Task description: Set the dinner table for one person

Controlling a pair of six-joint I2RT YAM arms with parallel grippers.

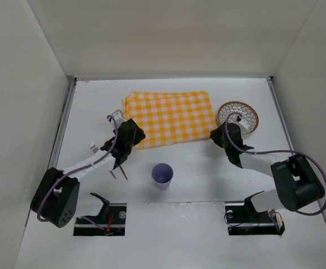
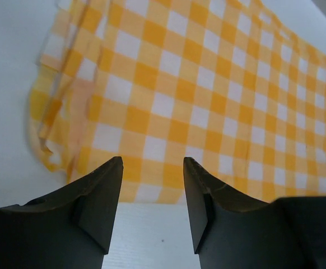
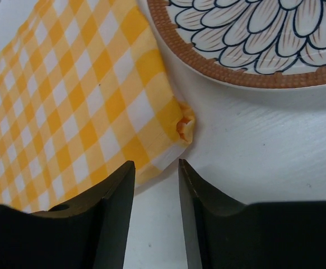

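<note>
Only the overhead view shows the whole layout. A yellow-and-white checked cloth (image 1: 171,117) lies flat towards the far side of the white surface (image 1: 208,174). A flower-patterned plate (image 1: 238,116) sits just beside the cloth's right edge, and a pale purple cup (image 1: 162,175) stands upright nearer the arms, apart from the cloth. Two thin brown sticks (image 1: 119,171) lie close to the left arm.

The left wrist view adds that the cloth's left edge is several rumpled, folded layers. The right wrist view shows the cloth's near right corner (image 3: 184,126) curled up a little, close to the plate's brown rim (image 3: 252,75).

The surface is matte white and closed in by plain white walls on the left, far and right sides.

The left fingers (image 2: 104,190) are spread moderately wide with nothing between them. They sit over the cloth's near left corner. The right fingers (image 3: 118,196) are parted only narrowly and grip nothing, and the curled corner lies just ahead of their gap. Whether the right pair touches the cloth cannot be told.
</note>
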